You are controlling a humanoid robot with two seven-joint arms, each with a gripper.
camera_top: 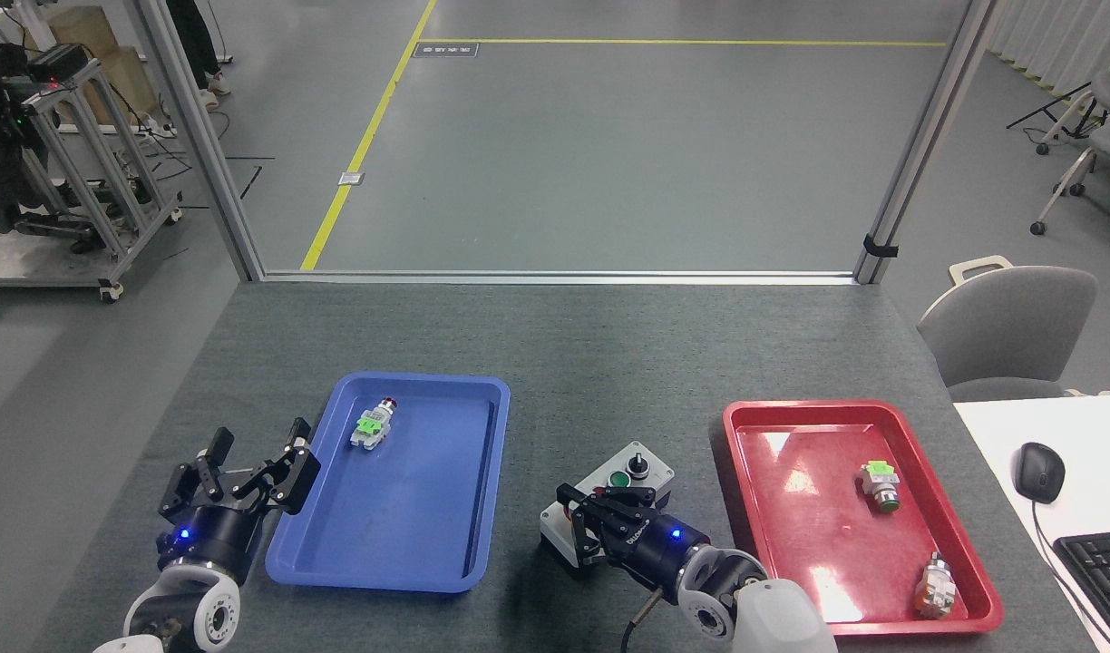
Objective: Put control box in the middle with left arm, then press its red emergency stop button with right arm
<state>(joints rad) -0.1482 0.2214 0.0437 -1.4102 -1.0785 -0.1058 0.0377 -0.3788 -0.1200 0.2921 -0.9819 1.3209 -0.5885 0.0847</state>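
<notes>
The control box (629, 472) lies on the dark grey tabletop (609, 363), in the middle between the two trays. Its black knob (639, 462) and green button (619, 478) show at the far end. My right gripper (580, 519) sits low over the box's near left end and covers the red emergency stop button, which is hidden. Its dark fingers (609, 496) blur together, so the jaw state is unclear. My left gripper (258, 446) hangs open and empty just left of the blue tray (328, 553), well away from the box.
A small switch with a green tag (372, 426) lies in the blue tray. The red tray (881, 626) at right holds two loose switches (880, 483) (937, 585). A chair (1008, 326), a mouse (1037, 472) and a keyboard (1104, 571) are at the far right.
</notes>
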